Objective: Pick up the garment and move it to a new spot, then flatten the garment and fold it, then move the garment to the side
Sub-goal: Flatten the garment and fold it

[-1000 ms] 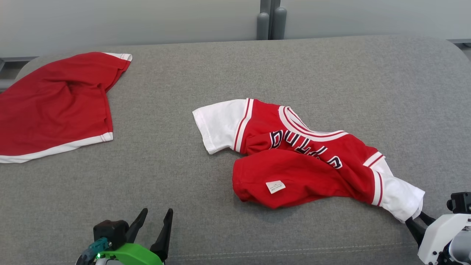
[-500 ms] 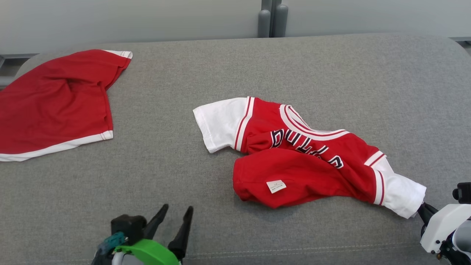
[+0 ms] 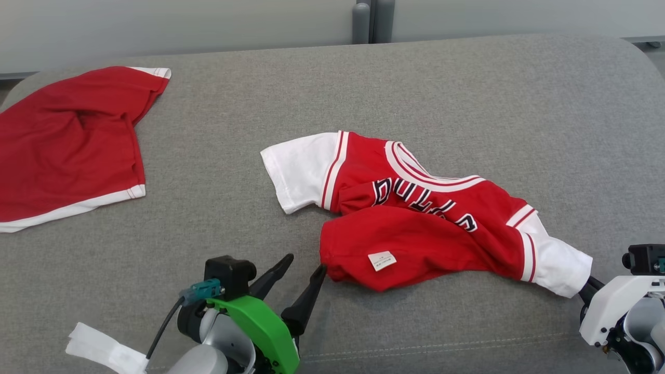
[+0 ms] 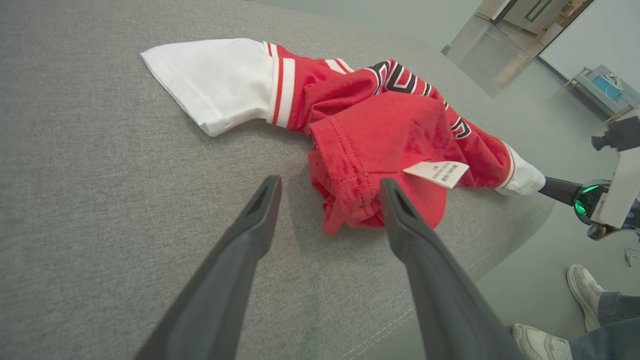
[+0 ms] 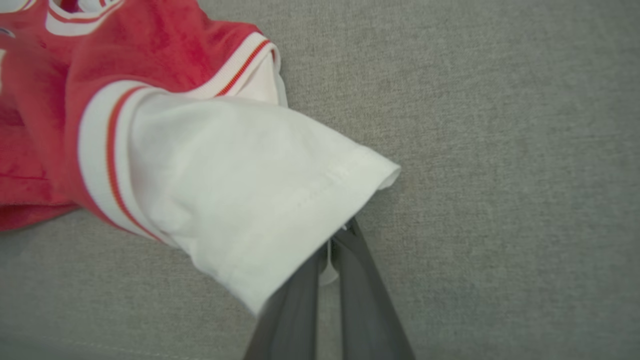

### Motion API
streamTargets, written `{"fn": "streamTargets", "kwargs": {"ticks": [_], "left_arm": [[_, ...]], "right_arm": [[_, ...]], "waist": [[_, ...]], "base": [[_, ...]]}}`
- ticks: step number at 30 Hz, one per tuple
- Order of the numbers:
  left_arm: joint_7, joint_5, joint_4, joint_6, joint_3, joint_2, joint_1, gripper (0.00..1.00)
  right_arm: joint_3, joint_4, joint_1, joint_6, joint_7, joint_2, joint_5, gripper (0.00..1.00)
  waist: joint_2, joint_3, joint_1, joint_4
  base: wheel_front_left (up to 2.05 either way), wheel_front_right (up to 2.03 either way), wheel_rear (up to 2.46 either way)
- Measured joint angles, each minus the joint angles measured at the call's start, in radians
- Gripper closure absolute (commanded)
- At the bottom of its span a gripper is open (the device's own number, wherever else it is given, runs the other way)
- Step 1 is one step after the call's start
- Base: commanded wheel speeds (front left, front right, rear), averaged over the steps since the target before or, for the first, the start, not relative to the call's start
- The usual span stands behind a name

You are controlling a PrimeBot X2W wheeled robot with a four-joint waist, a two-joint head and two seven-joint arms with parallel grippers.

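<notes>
Forward has come the left gripper (image 3: pixel 306 261), up to the hem of the jersey (image 3: pixel 415 234), and the right gripper (image 3: pixel 589 284) has closed onto a sleeve.

Near the far left corner of the grey cushion (image 3: pixel 363 88) lie red shorts (image 3: pixel 67 145), well apart from the rest. By the near edge, left of centre, the left gripper's fingers stand spread, with the bunched red hem right at their tips. The jersey sits crumpled right of centre, its white label (image 3: pixel 382 261) facing up. Its right white sleeve (image 3: pixel 556 262) reaches toward the near right corner, where the right gripper's fingers are pinched together on the cuff.
</notes>
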Motion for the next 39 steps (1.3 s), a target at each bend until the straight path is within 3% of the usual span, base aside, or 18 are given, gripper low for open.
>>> {"fn": "streamTargets", "kwargs": {"ticks": [8,39], "left_arm": [[0.069,-0.073,0.003,-0.026,-0.013,-0.048,-0.011,0.00],[0.129,-0.099,0.039,-0.017,-0.003,-0.068,-0.056,0.00]], "right_arm": [[-0.001,0.012,-0.001,0.000,-0.003,0.000,0.000,1.00],[0.017,0.040,-0.025,0.008,-0.013,0.008,0.000,1.00]], "waist": [[0.0000,0.014,0.0000,-0.016],[0.0000,0.025,0.0000,-0.030]], "base": [[0.00,0.00,0.00],[0.00,0.00,0.00]]}}
